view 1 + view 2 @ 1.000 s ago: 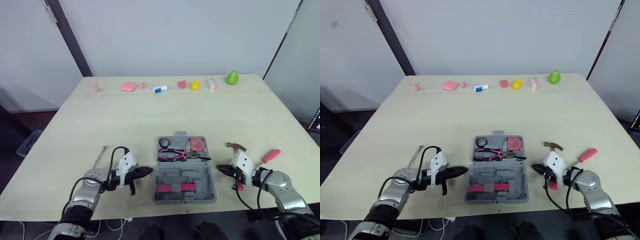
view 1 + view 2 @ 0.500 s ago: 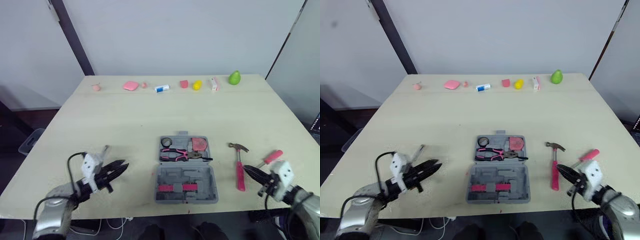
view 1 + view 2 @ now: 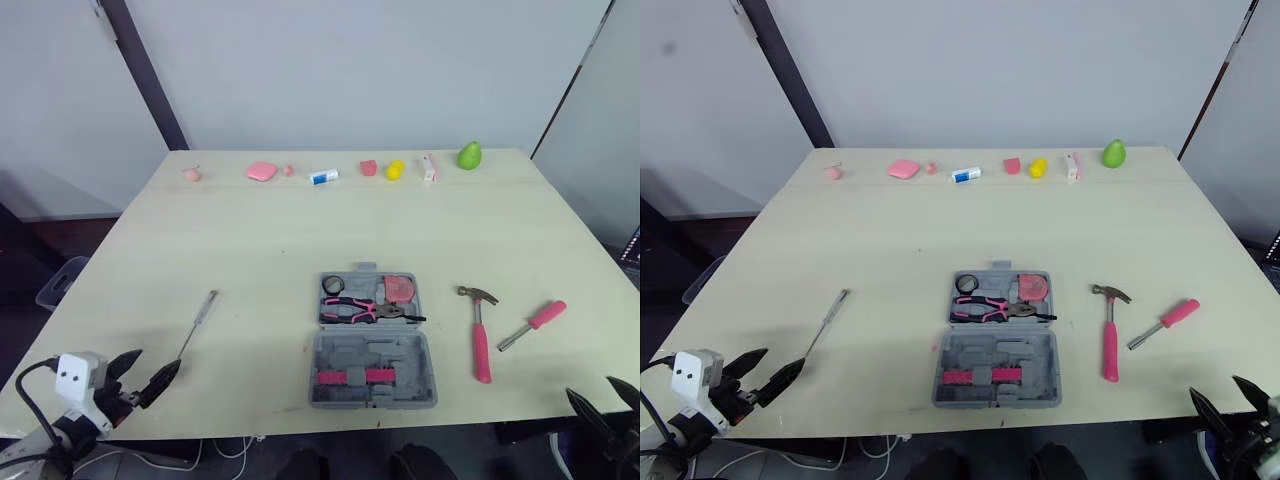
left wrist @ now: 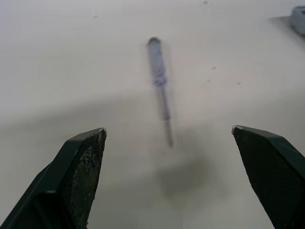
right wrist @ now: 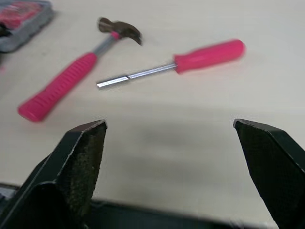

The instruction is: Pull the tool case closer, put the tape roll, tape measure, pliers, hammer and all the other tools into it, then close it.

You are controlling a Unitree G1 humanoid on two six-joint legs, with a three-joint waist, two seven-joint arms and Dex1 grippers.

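The desk [image 3: 300, 240] is plain pale cream. The left end effector [image 3: 150, 368] has black fingers and a white block behind them; the right end effector [image 3: 1216, 392] is black. Ahead of the right one lie the hammer [image 3: 480, 330] — pink handle, dark head — and a pink-handled screwdriver [image 3: 533, 325] with a silvery shaft. Between the two, the tool case [image 3: 372, 340] is grey with pink inserts, its pliers [image 3: 365, 310] pink and black. Ahead of the left one, the slim screwdriver [image 3: 197, 325] is grey.

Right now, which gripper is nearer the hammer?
Right. The right gripper is at the near edge, just right of the hammer; the left gripper is far left, beyond the tool case.
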